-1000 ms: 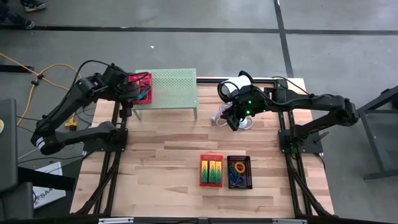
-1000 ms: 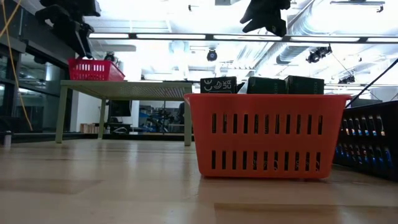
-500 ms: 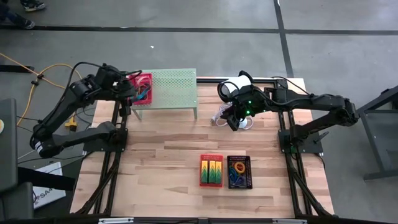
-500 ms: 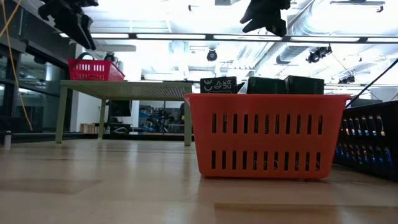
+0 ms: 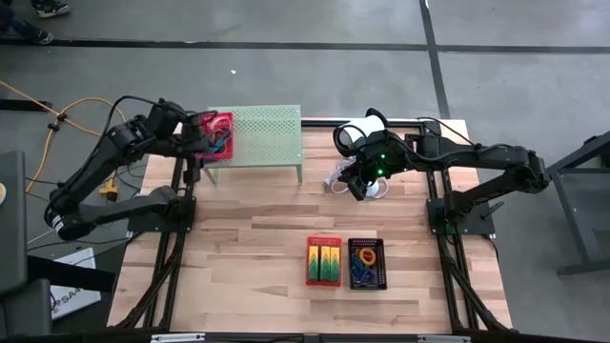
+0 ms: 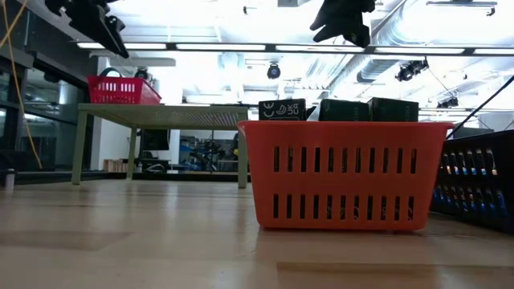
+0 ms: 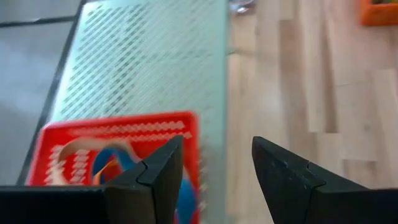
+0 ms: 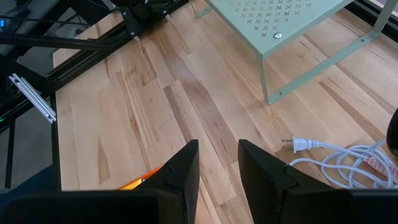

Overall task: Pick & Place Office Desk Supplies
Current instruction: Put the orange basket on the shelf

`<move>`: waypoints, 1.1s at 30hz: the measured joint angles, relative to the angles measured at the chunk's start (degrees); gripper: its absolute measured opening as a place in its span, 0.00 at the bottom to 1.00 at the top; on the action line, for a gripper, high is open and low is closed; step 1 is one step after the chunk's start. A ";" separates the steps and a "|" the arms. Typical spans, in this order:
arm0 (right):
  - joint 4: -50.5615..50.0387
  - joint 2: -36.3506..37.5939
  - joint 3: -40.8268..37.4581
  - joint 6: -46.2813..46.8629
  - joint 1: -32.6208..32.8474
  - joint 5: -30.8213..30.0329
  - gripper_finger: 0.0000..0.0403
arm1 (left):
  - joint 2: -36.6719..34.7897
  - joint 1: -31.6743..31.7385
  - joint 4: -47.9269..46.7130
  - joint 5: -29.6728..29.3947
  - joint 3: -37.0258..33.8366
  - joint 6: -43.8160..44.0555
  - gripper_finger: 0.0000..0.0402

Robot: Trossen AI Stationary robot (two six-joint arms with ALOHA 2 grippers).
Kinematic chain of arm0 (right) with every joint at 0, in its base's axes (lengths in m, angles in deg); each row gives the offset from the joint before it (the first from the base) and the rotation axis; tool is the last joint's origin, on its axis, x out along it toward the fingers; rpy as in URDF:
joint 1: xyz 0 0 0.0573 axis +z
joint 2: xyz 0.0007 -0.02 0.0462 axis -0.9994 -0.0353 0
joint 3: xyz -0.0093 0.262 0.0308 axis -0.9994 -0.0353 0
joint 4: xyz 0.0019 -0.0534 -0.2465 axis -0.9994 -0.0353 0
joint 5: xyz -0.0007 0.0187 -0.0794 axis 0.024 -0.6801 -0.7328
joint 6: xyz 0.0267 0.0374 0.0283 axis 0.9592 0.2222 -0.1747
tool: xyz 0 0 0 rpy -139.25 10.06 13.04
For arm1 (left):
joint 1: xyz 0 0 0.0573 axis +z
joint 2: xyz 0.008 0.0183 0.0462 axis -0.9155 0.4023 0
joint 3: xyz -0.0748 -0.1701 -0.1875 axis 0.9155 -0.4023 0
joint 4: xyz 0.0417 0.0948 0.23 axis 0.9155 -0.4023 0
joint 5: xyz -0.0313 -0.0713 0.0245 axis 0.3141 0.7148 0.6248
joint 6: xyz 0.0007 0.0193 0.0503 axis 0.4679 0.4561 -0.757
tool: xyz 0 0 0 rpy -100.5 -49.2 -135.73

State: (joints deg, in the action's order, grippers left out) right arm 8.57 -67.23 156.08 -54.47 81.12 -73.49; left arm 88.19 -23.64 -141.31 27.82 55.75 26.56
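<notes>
On the table (image 5: pixel 257 229), the pale-green stand (image 5: pixel 255 133) carries the red basket (image 5: pixel 216 135) at its left end, coloured bands inside. The left tool (image 5: pixel 193 143) is held just over the basket's outer side, fingers spread and empty; this arm is far nearer. The right tool (image 5: pixel 356 184), partly parted and empty, waits well apart by the white cylinder (image 5: pixel 360 133).

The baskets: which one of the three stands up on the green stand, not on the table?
The red mesh basket, on the perforated stand's left end beside the left gripper. The orange basket and black basket sit on the wooden table.
</notes>
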 joint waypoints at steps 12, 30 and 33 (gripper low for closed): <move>-0.01 0.00 -0.01 0.01 -0.02 0.00 0.25 | 5.45 -18.34 1.32 0.99 0.00 4.36 0.46; -0.01 0.00 -0.01 -0.01 0.00 0.00 0.25 | 18.80 -47.84 10.10 -0.35 0.00 6.33 0.46; 0.01 0.00 -0.01 0.01 0.00 0.00 0.25 | 19.93 -50.10 11.04 -0.43 0.00 7.30 0.46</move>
State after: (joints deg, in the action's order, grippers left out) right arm 8.59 -67.23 156.07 -54.45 81.12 -73.49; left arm 108.12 -73.73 -130.27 27.38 55.75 33.86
